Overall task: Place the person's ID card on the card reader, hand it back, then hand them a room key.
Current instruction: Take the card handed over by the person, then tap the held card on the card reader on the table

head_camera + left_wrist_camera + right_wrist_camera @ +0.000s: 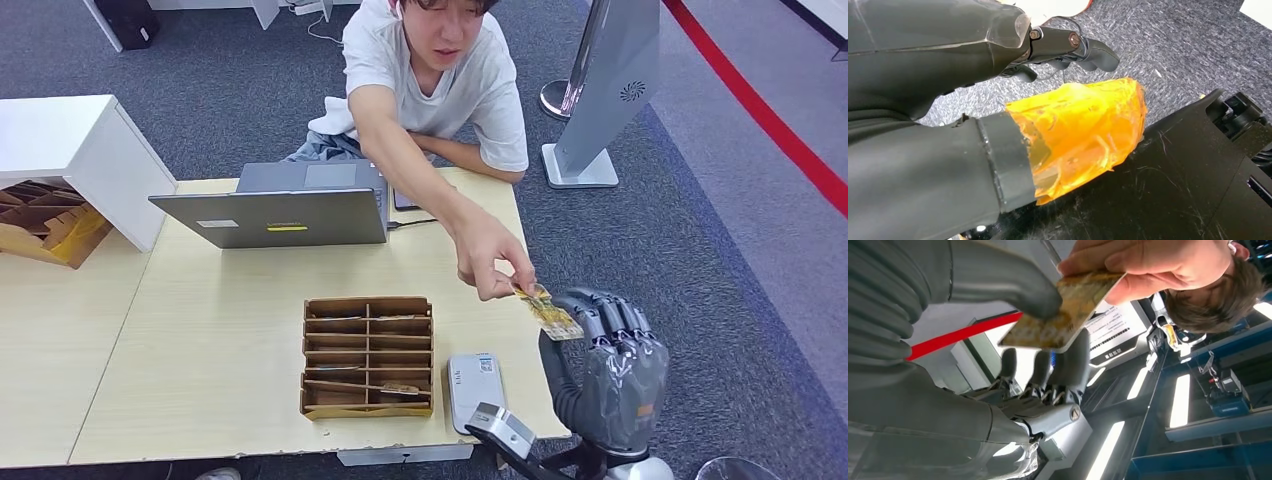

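A person's hand (490, 258) reaches across the table and holds out a yellowish ID card (548, 312). My right hand (605, 365) is raised past the table's right front corner. In the right wrist view its thumb (1035, 292) presses on the ID card (1063, 315) with a finger behind it, while the person's fingers (1143, 265) still grip the other end. The grey card reader (474, 385) lies at the table's front edge, beside a wooden slotted organiser (368, 355) holding room key cards. My left hand (948, 75) hangs over the carpet, holding nothing, its thumb wrapped in orange tape.
An open grey laptop (290, 205) stands at the back of the wooden table (220, 330), with the person leaning in behind it. A white box (80, 150) and cardboard (45, 225) sit at the left. A silver stand (600, 90) is on the carpet to the right.
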Tool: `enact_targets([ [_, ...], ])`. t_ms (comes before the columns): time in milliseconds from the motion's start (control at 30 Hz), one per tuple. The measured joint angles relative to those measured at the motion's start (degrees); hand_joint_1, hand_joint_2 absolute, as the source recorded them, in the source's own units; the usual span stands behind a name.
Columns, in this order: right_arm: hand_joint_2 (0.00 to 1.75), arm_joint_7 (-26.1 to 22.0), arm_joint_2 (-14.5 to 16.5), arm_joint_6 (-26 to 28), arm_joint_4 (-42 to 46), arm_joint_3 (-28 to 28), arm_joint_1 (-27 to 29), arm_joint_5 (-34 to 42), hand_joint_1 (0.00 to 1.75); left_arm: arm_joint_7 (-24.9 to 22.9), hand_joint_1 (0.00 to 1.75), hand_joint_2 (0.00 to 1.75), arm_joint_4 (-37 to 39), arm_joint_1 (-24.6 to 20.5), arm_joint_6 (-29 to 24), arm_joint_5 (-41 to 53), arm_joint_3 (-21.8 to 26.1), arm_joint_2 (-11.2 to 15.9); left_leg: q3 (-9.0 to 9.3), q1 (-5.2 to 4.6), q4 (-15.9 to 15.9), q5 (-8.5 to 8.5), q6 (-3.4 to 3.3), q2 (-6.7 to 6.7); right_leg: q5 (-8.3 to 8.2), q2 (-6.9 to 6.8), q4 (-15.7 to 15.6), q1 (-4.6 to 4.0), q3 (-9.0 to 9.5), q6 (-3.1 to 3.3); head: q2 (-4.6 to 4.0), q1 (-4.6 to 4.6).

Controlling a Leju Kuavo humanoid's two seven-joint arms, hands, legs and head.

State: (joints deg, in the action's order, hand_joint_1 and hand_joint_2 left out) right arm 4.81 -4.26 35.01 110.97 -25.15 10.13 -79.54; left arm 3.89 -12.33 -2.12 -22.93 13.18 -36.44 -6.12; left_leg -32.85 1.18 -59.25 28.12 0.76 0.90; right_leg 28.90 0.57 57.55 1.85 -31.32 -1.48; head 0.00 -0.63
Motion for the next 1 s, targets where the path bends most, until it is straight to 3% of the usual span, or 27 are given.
enact_targets([
  [567,1.75,-4.83,0.73,-1.80,0.64,0.02,0.27,8.13,1.75,-0.33,0.00,0.00,0.00,-0.08,0.16,2.22,0.51,0.00,0.01,0.00,0.00,0.00,0.00,0.00,0.00,0.01,0.00,0.00,0.00,0.00,0.00,0.00],
  [1000,1.75,-10.32,1.72,-14.52,2.98,0.61,2.68,36.03,1.75,-0.50,0.00,0.00,0.00,-0.15,0.48,3.73,1.94,0.00,0.01,0.00,0.00,0.00,0.00,0.00,0.00,0.01,0.00,0.00,-0.01,0.00,0.00,-0.01],
])
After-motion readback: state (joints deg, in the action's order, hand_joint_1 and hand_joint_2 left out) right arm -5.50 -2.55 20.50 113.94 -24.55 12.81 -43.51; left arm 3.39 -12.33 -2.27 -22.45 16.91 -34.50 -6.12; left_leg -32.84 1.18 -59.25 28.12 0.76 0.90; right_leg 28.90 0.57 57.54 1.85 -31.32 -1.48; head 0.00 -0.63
